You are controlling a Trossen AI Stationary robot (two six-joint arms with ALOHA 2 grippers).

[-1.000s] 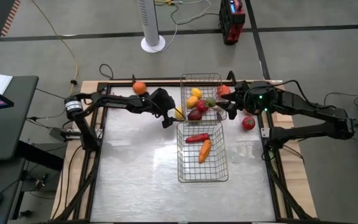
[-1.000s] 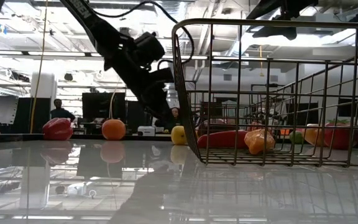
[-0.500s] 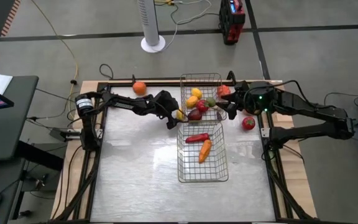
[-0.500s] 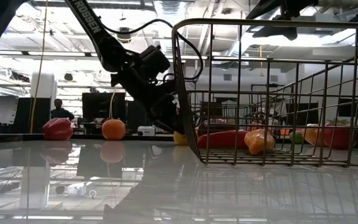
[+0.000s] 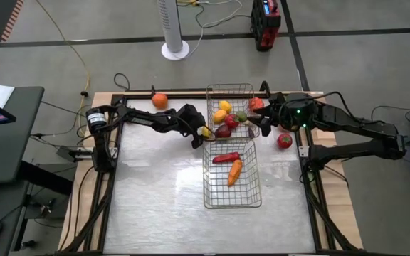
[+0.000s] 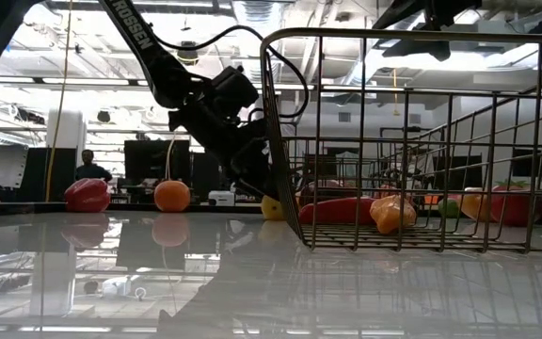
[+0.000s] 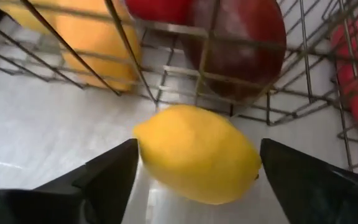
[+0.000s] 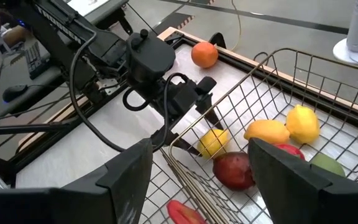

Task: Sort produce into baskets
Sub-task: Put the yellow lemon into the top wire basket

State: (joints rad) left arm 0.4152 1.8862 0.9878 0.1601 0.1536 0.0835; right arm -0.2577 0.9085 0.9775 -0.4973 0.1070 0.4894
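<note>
The left gripper [image 5: 203, 133] is down at the table, right beside the far wire basket [image 5: 230, 91]. Its two fingers [image 7: 101, 177] sit on each side of a yellow lemon [image 7: 197, 153], close to it, but I cannot tell if they squeeze it. The lemon lies on the table, just outside the basket's corner. Inside that basket are a dark red apple [image 7: 238, 43], an orange fruit [image 7: 101, 38], another lemon [image 8: 302, 124] and a green lime [image 8: 325, 166]. The near basket [image 5: 232, 203] holds a red pepper [image 5: 225, 157] and a carrot [image 5: 235, 171]. The right gripper [image 5: 260, 122] hangs over the far basket, fingers apart, holding nothing. An orange [image 5: 160, 100] and a red tomato [image 5: 284, 140] lie on the table.
</note>
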